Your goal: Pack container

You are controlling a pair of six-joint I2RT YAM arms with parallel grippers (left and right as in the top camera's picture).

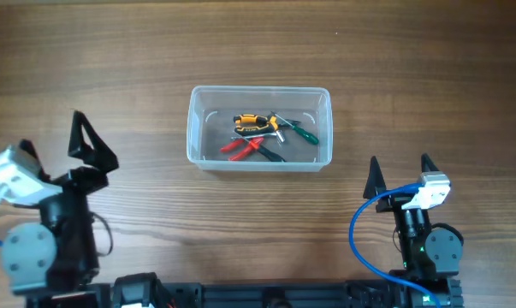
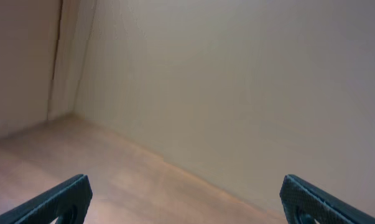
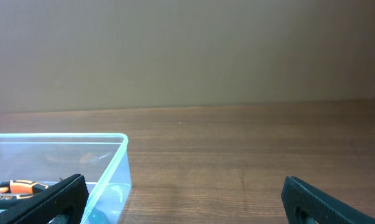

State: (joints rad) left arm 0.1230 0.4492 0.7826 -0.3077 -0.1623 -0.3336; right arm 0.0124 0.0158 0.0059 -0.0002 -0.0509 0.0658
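The clear plastic container [image 1: 198,128] stands at the middle of the table. In it lie several hand tools: an orange and black tool [image 1: 253,121], red-handled pliers [image 1: 238,147] and a green-handled screwdriver [image 1: 302,131]. The container's corner [image 3: 115,163] and the orange tool [image 3: 16,186] show at the lower left of the right wrist view. My left gripper [image 1: 93,147] is open and empty, near the left front of the table, away from the container. My right gripper [image 1: 401,171] is open and empty, in front of and right of the container. In the left wrist view the fingers [image 2: 187,202] frame only bare table and wall.
The wooden table [image 1: 429,77] stretches all round the container. A blue cable [image 1: 360,224] loops beside the right arm. A beige wall [image 3: 187,50] stands behind the table's far edge.
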